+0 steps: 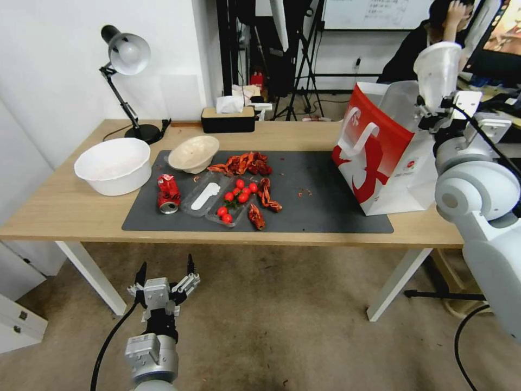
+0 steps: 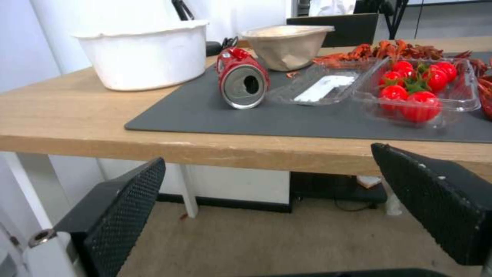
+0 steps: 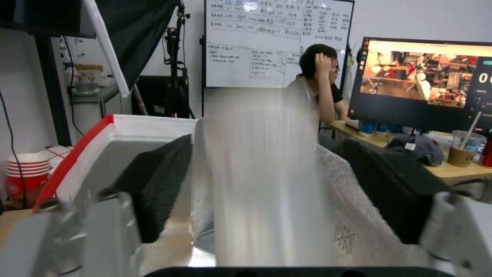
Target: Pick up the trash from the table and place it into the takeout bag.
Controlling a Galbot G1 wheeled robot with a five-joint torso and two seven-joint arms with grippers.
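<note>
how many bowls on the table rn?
2. A white bowl sits on the bare wood at the table's left end. A beige shallow bowl rests tilted at the mat's back-left corner. None seems hidden.

I see an evenly lit room, bright and soft from overhead, with only faint shadows under the desk (image 1: 65, 209). The desk lamp (image 1: 128, 53) looks unlit. In the head view the edges bow outward. On the right wrist view the clear plastic cup (image 3: 266, 177) held close to the lens smears into a pale blur, and the monitor (image 3: 425, 82) glows. The left wrist view stays mildly soft.
</note>
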